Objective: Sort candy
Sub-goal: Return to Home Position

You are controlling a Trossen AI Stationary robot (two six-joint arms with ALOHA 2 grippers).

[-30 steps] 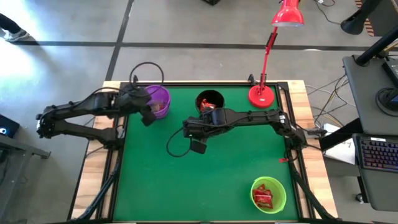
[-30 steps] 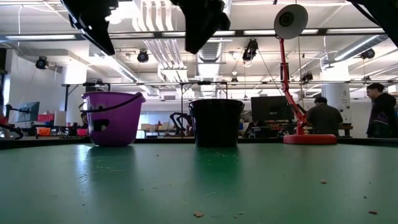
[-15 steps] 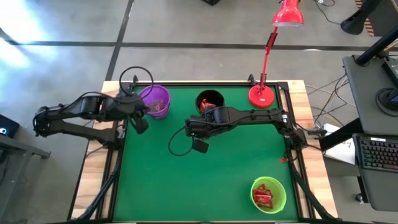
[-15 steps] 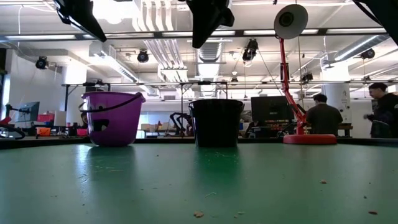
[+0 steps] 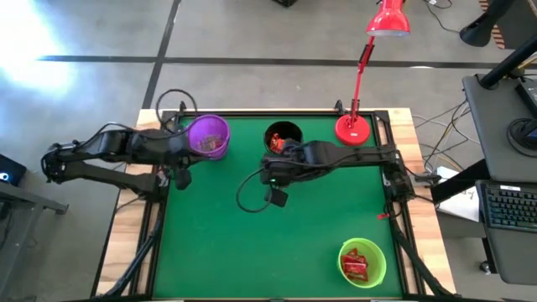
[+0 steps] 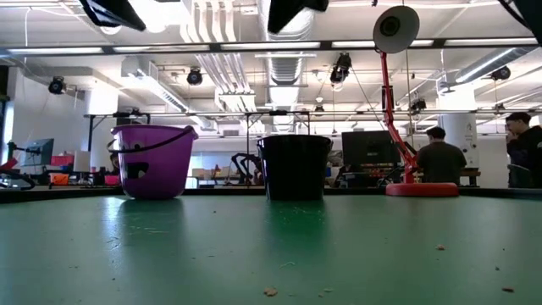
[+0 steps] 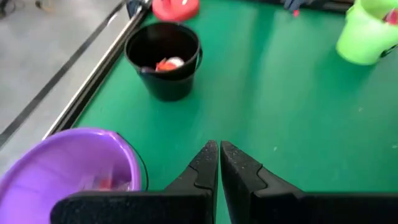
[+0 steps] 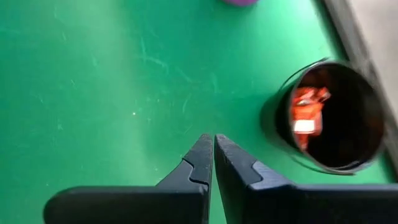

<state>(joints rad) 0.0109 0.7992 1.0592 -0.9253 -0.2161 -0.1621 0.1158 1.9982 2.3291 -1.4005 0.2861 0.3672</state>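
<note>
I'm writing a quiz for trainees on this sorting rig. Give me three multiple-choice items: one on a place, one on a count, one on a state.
1. Where does the green cup stand on the table? A beside the lamp; B between the other cups; C alone in a corner.
2. How many cups are on the table? A two; B three; C four.
3. The left hand is: A wide open; B shut on candy; C shut, empty.
Answers: C, the high view shows it alone in a corner; B, purple cup, black cup and the green one; C, its fingers meet with nothing between.
</note>
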